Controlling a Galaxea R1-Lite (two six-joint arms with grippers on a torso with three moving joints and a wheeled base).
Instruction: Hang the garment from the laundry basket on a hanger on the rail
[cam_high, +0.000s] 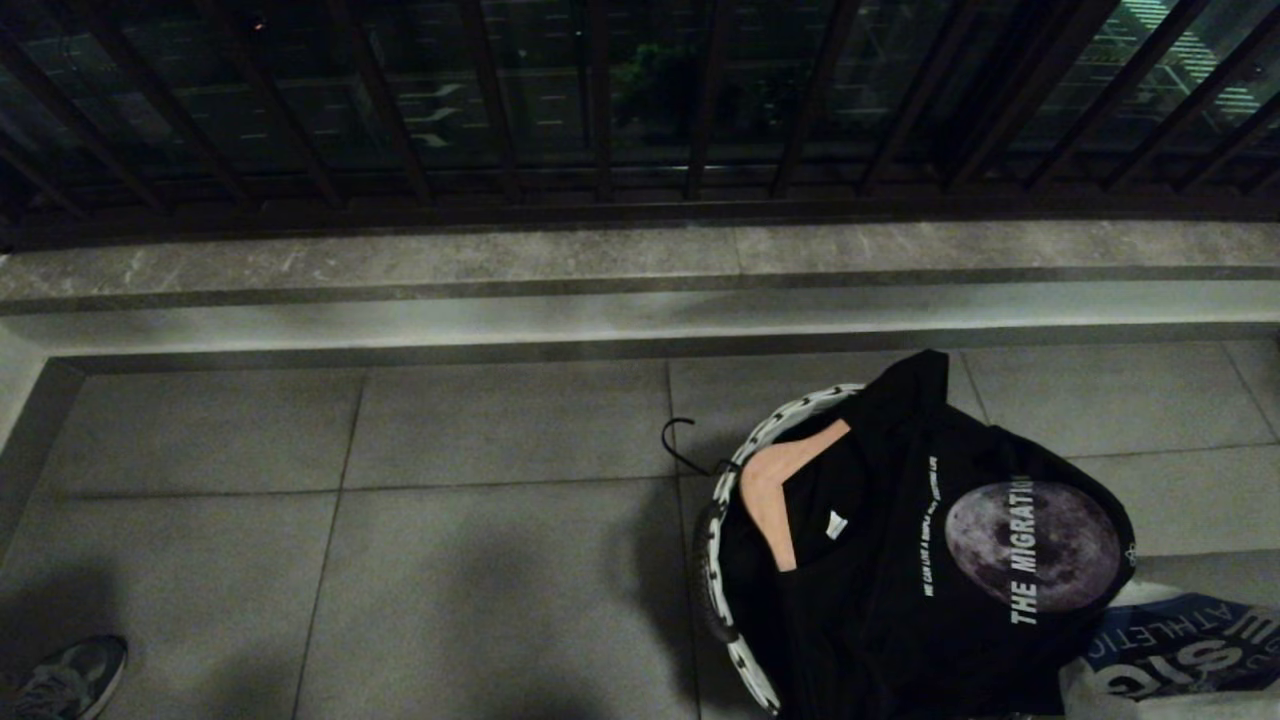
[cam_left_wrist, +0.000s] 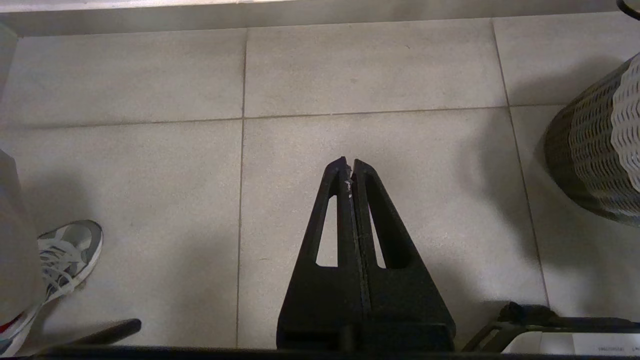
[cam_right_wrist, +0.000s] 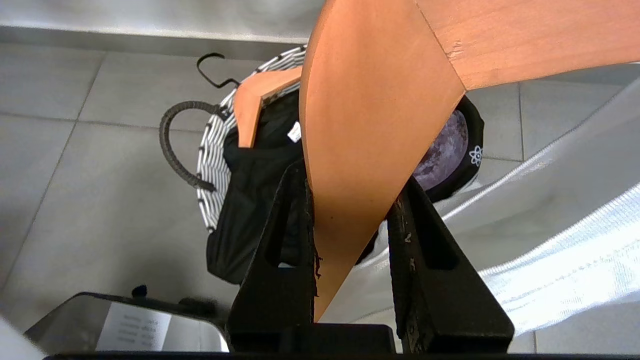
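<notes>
My right gripper (cam_right_wrist: 352, 175) is shut on the broad wooden shoulder of a hanger (cam_right_wrist: 380, 100), and a white garment (cam_right_wrist: 565, 210) with a blue print (cam_high: 1170, 660) drapes from that hanger, beside the laundry basket. The basket (cam_high: 790, 412) stands on the floor tiles at the right, white-rimmed with dark loop handles (cam_right_wrist: 172, 145). A black moon-print T-shirt (cam_high: 930, 560) on a second wooden hanger (cam_high: 770, 490) fills it and spills over its side. My left gripper (cam_left_wrist: 350, 162) hangs shut and empty over bare tiles, left of the basket (cam_left_wrist: 600, 150). The rail is out of view.
A stone kerb (cam_high: 640, 300) runs across the back under dark balcony bars (cam_high: 600, 100). A person's grey sneaker (cam_high: 65, 680) stands at the near left, also in the left wrist view (cam_left_wrist: 65, 255). Part of my base (cam_right_wrist: 125, 320) shows below the right gripper.
</notes>
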